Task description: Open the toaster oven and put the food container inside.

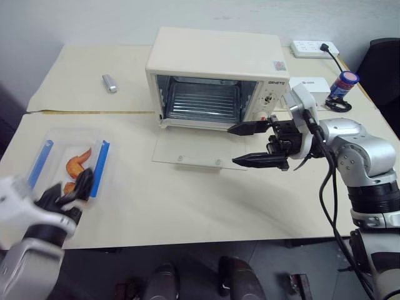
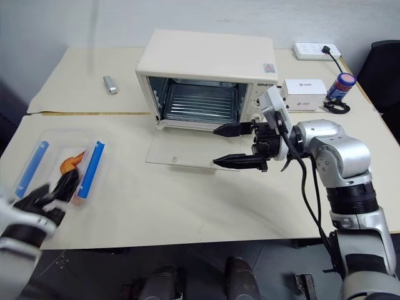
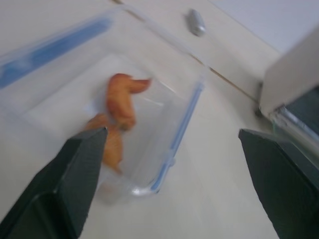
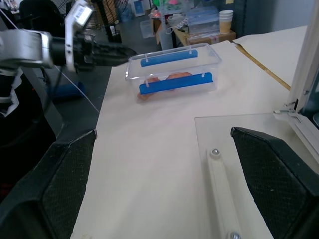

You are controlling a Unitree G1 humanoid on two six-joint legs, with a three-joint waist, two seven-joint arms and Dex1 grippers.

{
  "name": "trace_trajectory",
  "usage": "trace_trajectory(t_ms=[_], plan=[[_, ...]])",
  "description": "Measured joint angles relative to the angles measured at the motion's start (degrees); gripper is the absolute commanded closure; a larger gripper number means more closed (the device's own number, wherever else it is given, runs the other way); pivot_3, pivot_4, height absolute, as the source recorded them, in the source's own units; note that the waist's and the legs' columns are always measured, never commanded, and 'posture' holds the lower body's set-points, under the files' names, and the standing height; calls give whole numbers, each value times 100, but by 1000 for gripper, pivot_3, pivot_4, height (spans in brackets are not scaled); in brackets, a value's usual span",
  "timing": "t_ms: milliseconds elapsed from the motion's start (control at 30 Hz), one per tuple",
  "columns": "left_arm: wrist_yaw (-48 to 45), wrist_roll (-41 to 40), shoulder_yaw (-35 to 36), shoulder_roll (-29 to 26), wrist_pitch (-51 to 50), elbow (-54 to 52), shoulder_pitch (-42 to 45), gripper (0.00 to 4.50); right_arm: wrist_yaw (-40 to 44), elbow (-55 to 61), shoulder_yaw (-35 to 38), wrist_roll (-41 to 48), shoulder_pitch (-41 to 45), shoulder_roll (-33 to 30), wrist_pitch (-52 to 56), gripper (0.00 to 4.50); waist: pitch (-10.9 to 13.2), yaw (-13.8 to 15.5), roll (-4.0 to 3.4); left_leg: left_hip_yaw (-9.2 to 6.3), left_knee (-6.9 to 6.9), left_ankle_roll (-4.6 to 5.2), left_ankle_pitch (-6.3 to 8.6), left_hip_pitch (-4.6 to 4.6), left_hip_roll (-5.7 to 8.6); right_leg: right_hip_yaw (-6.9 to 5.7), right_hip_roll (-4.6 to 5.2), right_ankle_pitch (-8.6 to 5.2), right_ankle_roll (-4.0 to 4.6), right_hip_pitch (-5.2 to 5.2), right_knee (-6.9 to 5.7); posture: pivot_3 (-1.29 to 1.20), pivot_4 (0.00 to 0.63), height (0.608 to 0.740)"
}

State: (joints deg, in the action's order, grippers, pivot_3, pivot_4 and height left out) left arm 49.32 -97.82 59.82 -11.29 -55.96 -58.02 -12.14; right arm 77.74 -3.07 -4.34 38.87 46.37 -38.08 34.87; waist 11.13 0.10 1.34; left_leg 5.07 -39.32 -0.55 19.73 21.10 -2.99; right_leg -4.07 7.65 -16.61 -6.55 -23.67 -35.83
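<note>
Cream-white boxy toaster oven (image 1: pixel 215 78) stands on the beige table (image 1: pixel 206 200), glass door (image 1: pixel 190 152) flat open; right gripper (image 1: pixel 255 144) spread beside it. Left wrist view: clear rectangular blue-clipped food container (image 3: pixel 107 107) ahead of left gripper (image 3: pixel 174 149), fingers released, empty.

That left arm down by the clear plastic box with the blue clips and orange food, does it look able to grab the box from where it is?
Probably yes. The left gripper is open right at the near end of the clear food container, which sits alone on the cream table, with nothing between them.
</note>
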Motion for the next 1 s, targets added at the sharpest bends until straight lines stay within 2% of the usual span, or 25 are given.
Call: trace_trajectory(t_ms=[100, 167, 333, 433, 633, 733, 1000], plan=[[1223, -1105, -195, -650, 1246, -43, -540, 49, 80, -2, -64, -75, 33, 93, -33, 0, -2, 51, -4, -10, -3, 9, -7, -12, 27, -12, -3, -4, 12, 19, 19, 0, 150, 740], [1806, -1326, -356, -795, 1877, -47, -745, 49, 94, 6, -65, -114, 21, 93, -25, 0, -5, 46, -8, 1, -2, 14, -7, -12, 32, -13, -7, 4, 26, 20, 26, 0, 150, 740], [2569, -1120, -1240, -848, 2966, -46, -704, 49, 67, 240, -42, -99, -91, 88, 115, 0, -5, 25, -8, 13, -1, 11, -5, -5, 43, -34, -34, 3, 27, 12, 29, 0, 150, 740], [2768, -783, -1895, -1168, 3414, 140, -488, 49, -41, 492, 90, 65, -130, 58, 324, 0, -5, 2, -8, 23, -1, 5, -3, -1, 33, -49, -57, 4, 26, 10, 29, 0, 150, 740], [3082, -572, -2393, -1526, 3943, 1039, -257, 49, -430, 1009, 472, 367, -354, 3, 675, 0, -6, -15, -10, 24, 2, 4, -2, -1, 23, -46, -69, 5, 24, 6, 27, 0, 150, 740], [3189, -553, -2615, -1713, 4050, 1465, 45, 629, -727, 1316, 661, 554, -484, -11, 845, 0, -6, -4, -10, 26, 2, 3, -2, -1, 22, -45, -74, 5, 24, 6, 27, 0, 150, 740], [3294, -568, -2803, -2021, 4088, 2132, 312, 3072, -1247, 1658, 885, 847, -561, -12, 1083, 0, -7, -17, -9, 25, 8, 3, -2, -2, 19, -40, -80, 6, 22, 4, 26, 0, 150, 740]])
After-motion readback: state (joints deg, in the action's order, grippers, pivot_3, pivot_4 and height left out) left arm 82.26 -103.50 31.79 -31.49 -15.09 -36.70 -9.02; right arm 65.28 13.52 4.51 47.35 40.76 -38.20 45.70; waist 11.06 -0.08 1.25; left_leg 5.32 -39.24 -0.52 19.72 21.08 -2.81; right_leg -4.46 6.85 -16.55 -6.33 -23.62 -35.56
